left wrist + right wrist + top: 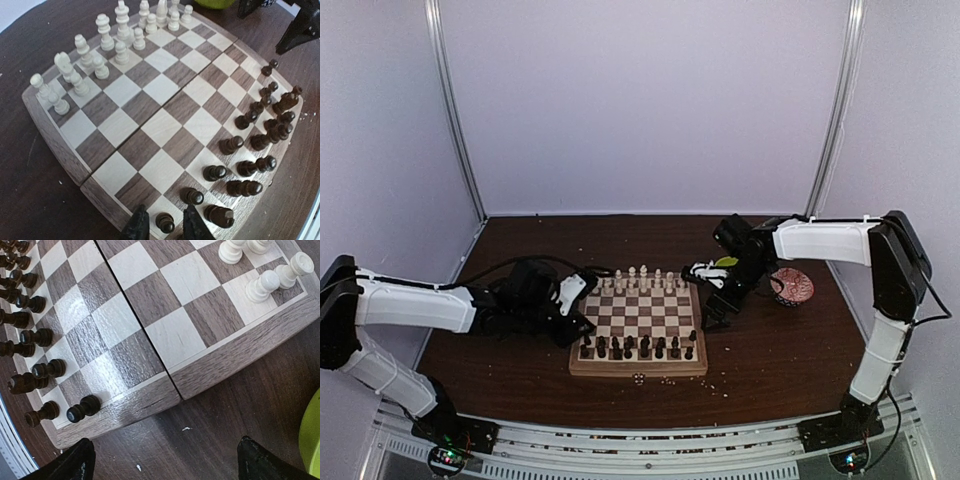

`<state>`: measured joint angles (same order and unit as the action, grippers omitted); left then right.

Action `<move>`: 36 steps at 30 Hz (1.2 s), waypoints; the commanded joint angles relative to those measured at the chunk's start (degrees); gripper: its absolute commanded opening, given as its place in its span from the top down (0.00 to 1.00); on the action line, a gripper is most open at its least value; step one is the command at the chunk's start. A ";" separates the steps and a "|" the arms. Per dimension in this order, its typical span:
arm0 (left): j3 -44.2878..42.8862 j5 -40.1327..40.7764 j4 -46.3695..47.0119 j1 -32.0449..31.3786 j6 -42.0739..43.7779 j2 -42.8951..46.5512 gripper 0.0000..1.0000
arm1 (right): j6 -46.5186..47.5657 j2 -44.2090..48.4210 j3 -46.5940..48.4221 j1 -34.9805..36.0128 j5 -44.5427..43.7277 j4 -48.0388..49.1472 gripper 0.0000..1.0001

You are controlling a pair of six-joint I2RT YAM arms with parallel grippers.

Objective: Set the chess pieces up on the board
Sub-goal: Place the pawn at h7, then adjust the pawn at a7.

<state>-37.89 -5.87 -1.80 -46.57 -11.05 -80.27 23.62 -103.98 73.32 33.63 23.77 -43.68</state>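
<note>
The board lies mid-table, cream-white chess pieces along its far rows and dark brown ones along its near rows. My left gripper hangs over the board's near-left corner. In the left wrist view its fingers flank a dark pawn standing on an edge square, with a small gap on each side, so the jaws are open. My right gripper is wide open and holds nothing, low over the bare table beside the board's right rim.
A lime-green bowl sits behind the right gripper, and a red patterned bowl stands further right. Pale crumbs dot the table near the board's front rim.
</note>
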 commanded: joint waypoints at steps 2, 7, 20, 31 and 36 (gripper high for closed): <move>-2.93 1.24 0.98 -0.28 -0.67 3.56 0.72 | -0.92 -1.62 2.28 2.02 -5.95 0.07 0.01; -3.31 1.37 1.45 -0.28 -1.14 4.65 0.72 | -1.50 -2.71 3.03 3.47 -9.22 0.24 0.00; -3.44 0.77 1.96 -0.29 -1.34 4.58 0.72 | -2.30 -5.03 4.18 4.43 -12.93 0.88 0.00; -3.10 0.28 2.77 -0.35 -1.57 3.63 0.72 | -1.46 -5.54 4.63 6.59 -11.56 0.21 0.00; -2.81 0.42 2.86 -0.28 -1.69 3.63 0.71 | -1.12 -5.94 4.77 7.60 -10.65 -0.34 0.00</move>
<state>-39.88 -5.13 -1.39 -46.57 -12.10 -76.44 22.26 -108.88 76.69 40.32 12.78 -43.46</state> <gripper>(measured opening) 0.285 0.995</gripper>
